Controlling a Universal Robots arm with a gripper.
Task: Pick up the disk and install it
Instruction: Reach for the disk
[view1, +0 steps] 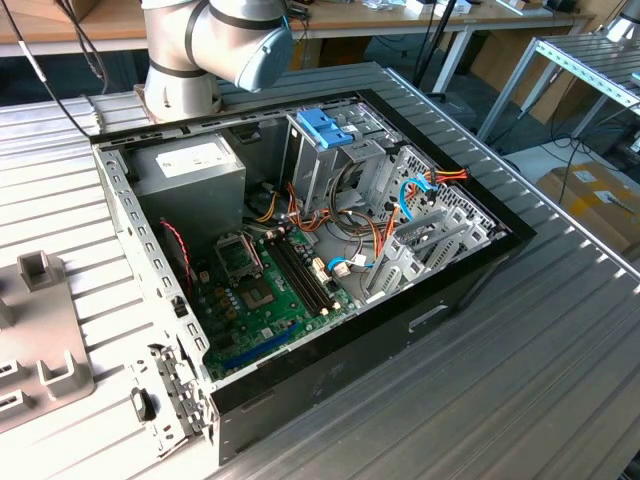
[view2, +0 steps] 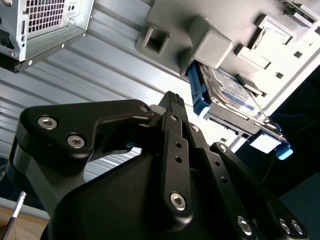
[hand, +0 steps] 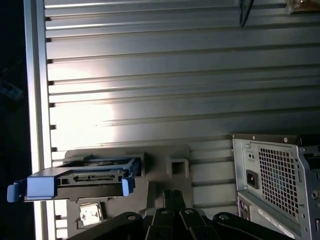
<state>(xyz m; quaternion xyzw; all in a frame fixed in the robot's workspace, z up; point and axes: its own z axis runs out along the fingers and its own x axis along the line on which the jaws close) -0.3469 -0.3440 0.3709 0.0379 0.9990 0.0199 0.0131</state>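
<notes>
The disk (view2: 234, 94) sits in a slot of a grey fixture (view2: 175, 12), propped clear of the plate. Its labelled face shows in the second wrist view, with blue rails (view2: 196, 92) clipped along its edges. It has not yet been picked up.

I judge it to be rigid and dense for its size, with smooth metal faces that could slip under a light pinch. It is also sensitive to knocks. The plastic rails probably give a little, and the connector end looks like the part to avoid. A firm, square grip across the two flat faces or the long edges, near the middle, seems safest.

The hand (view2: 172, 100) hangs close to the disk but apart from it. Its fingers look pressed together on nothing.

The fixture lies on a ribbed metal counter (hand: 175, 75), near the counter's edge. In the exterior view it is at about nine o'clock from the open computer case (view1: 110, 170). Inside the case, the drive cage (view1: 320, 170) with its blue latch (view1: 325, 128) stands toward one o'clock. The power supply (view1: 190, 165) is at eleven o'clock, and the arm (view1: 215, 40) rises beyond the case at twelve.
</notes>
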